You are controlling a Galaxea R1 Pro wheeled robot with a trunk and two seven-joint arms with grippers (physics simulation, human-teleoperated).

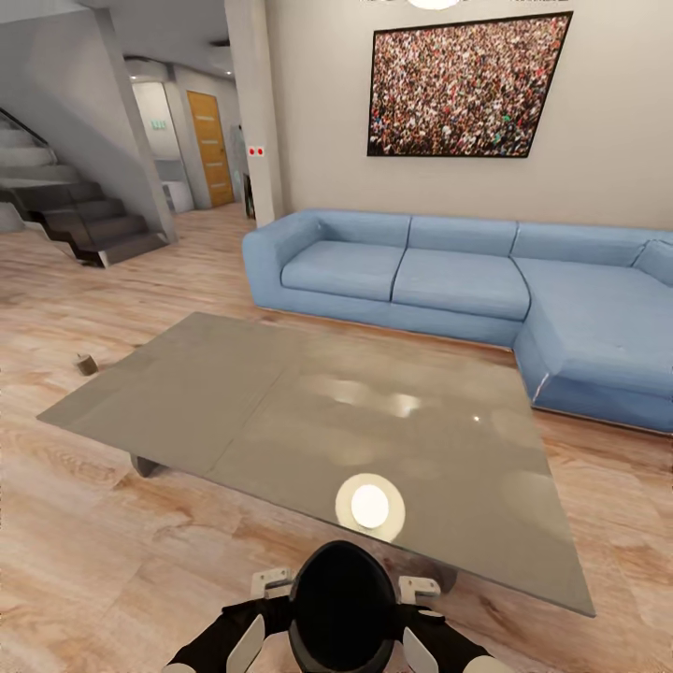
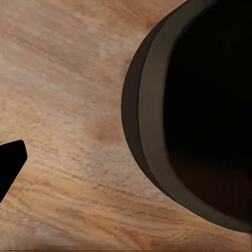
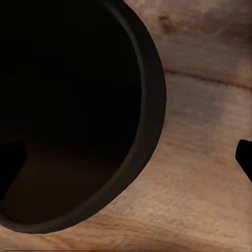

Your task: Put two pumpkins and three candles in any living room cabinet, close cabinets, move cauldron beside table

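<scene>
Going left to right in the head view, we see a staircase (image 1: 79,220) far off, then a small dark object (image 1: 87,364) on the wooden floor (image 1: 56,523), too small to identify.

Our left end effector (image 1: 269,584) sits at the bottom of the picture, just beside the cauldron (image 1: 339,603), which is between it and our right end effector (image 1: 418,589). Ahead of both end effectors, very near, lies the near edge of the grey glossy coffee table (image 1: 280,402), so the cauldron is close beside it. Beyond the coffee table stands a blue sofa (image 1: 449,271), with a framed crowd picture (image 1: 463,84) on the wall above.

In the left wrist view one dark fingertip (image 2: 10,160) is over the floor (image 2: 68,94), apart from the cauldron's rim (image 2: 142,126); the second finger is out of frame, so we cannot tell whether this end effector is spread or pinching.

In the right wrist view one fingertip (image 3: 245,157) lies outside the rim (image 3: 152,100) and a dark shape sits inside the cauldron; we cannot tell its state either.
</scene>
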